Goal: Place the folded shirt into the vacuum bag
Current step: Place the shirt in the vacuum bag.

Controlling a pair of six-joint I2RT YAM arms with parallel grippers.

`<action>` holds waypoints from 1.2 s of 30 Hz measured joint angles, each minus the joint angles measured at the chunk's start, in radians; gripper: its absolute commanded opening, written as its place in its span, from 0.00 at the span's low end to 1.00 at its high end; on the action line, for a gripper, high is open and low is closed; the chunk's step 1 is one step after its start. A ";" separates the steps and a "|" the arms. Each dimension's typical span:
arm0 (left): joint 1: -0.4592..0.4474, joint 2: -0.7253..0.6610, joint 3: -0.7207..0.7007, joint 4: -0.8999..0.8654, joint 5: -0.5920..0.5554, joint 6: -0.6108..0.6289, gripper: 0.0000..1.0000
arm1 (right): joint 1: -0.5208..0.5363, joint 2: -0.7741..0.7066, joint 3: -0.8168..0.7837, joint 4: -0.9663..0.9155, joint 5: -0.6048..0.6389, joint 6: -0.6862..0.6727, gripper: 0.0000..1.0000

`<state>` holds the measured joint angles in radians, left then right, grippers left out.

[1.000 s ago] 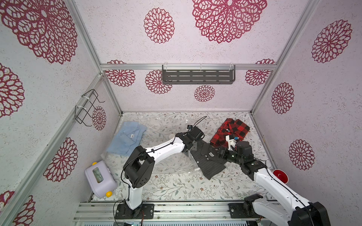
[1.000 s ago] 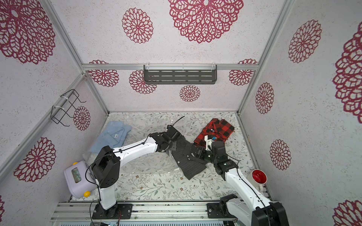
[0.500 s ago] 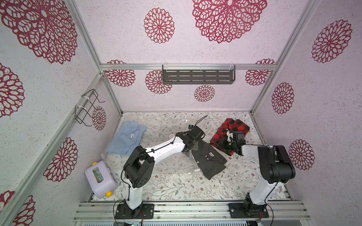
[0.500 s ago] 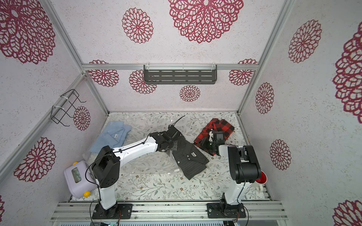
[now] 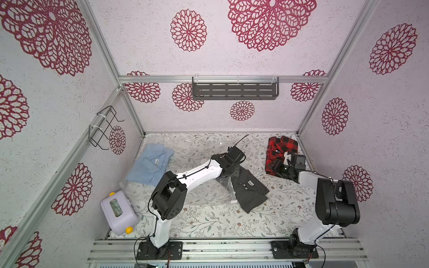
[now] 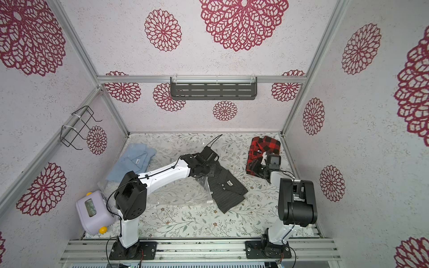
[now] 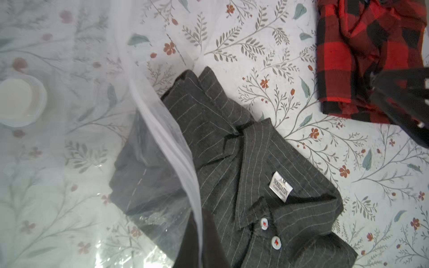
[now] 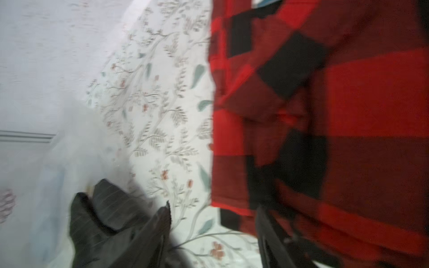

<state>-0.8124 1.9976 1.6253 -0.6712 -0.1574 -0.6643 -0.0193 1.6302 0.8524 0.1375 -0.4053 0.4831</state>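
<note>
Left wrist view: folded shirt (image 7: pixel 232 162) has its tail under vacuum bag (image 7: pixel 69 174) film and its collar outside, just below left claw (image 5: pixel 228 175). That claw shows at bottom centre, clenched on the bag rim. Right claw (image 8: pixel 213 208) released, over plaid shirt (image 8: pixel 348 116) edge; blurred.

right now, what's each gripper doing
left gripper: closed, apparently pinching the clear plastic vacuum bag lip
right gripper: open, empty, at the red-and-black checked shirt edge

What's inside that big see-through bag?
One end of the grey striped shirt is tucked inside the bag; its collar end sticks out onto the table. In a top view the left arm covers part of the bag, so what lies there is hidden.
</note>
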 measured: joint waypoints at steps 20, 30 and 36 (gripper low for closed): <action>0.039 0.000 -0.001 0.003 0.092 0.007 0.00 | 0.248 0.391 0.382 -0.167 -0.307 -0.373 0.99; 0.041 0.000 -0.001 0.003 0.097 0.007 0.00 | 0.320 0.438 0.460 -0.278 -0.306 -0.499 0.86; 0.041 0.000 -0.001 0.004 0.098 0.006 0.00 | 0.325 0.438 0.452 -0.297 -0.294 -0.514 0.62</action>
<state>-0.7712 1.9976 1.6241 -0.6670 -0.0597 -0.6579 0.3061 2.0686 1.3041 -0.1593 -0.6994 -0.0311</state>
